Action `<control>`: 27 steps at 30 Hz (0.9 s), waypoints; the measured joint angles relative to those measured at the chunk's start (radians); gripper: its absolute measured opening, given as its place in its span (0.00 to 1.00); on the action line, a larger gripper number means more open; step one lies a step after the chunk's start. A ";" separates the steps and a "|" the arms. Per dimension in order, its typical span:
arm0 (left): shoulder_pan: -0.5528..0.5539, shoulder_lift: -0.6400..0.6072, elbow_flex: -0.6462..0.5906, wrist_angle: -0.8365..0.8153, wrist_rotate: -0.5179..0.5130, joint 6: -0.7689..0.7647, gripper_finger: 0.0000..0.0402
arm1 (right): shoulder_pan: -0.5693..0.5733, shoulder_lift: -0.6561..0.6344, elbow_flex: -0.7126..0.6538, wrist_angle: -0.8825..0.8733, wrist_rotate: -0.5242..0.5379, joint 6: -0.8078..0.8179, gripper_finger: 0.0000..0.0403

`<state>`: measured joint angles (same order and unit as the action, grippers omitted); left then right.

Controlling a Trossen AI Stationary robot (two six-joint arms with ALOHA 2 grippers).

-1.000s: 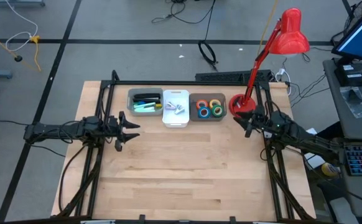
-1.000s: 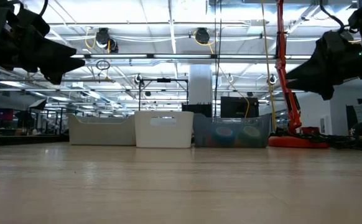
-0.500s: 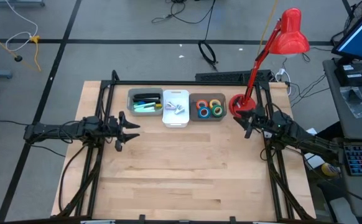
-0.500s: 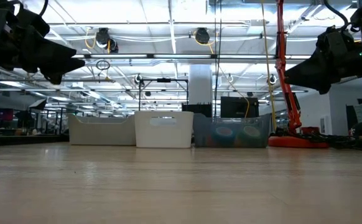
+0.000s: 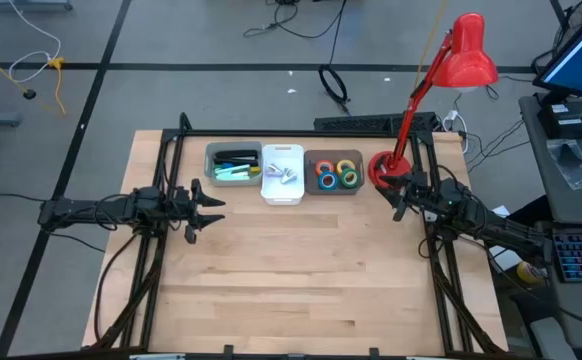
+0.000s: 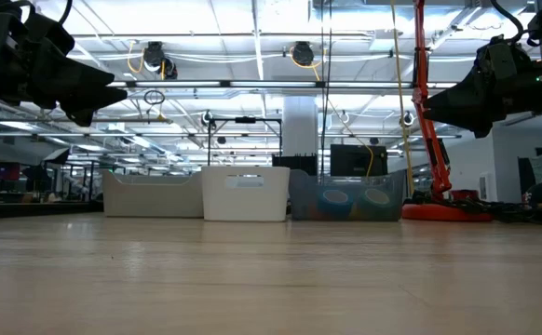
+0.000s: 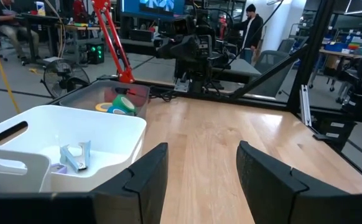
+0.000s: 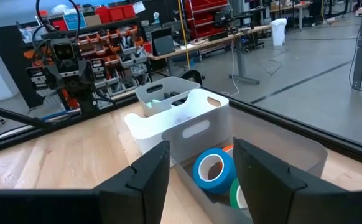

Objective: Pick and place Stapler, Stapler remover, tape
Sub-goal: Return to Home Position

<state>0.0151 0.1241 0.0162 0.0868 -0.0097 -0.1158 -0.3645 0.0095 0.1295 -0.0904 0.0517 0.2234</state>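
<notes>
We take the white bin (image 5: 283,200) as our marker. It holds the staple removers (image 5: 283,175). The grey bin (image 5: 209,165) against its left side holds the stapler (image 5: 234,156), and the dark bin (image 5: 333,194) on its right holds all four tape rolls (image 5: 336,175). The left gripper (image 5: 215,209) and right gripper (image 5: 390,200) hover well off to either side of it, fingers wide and empty. We judge the sorting done, so both arms park clear.

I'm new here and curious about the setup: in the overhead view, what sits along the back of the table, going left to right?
From the left: grey bin → white bin → dark bin holding the tape rolls → lamp base.
</notes>
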 joint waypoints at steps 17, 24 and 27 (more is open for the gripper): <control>0.000 0.000 0.000 0.000 0.000 0.000 0.47 | 0.000 0.000 0.002 0.007 0.000 0.000 0.42; 0.000 0.000 0.000 0.000 0.000 0.000 0.47 | 0.000 0.000 0.004 0.008 0.000 0.000 0.42; 0.000 0.000 0.000 0.000 0.000 0.000 0.47 | 0.000 0.000 0.004 0.008 0.000 0.000 0.42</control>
<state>0.0151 0.1239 0.0162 0.0868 -0.0098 -0.1161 -0.3645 0.0097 0.1337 -0.0822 0.0515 0.2230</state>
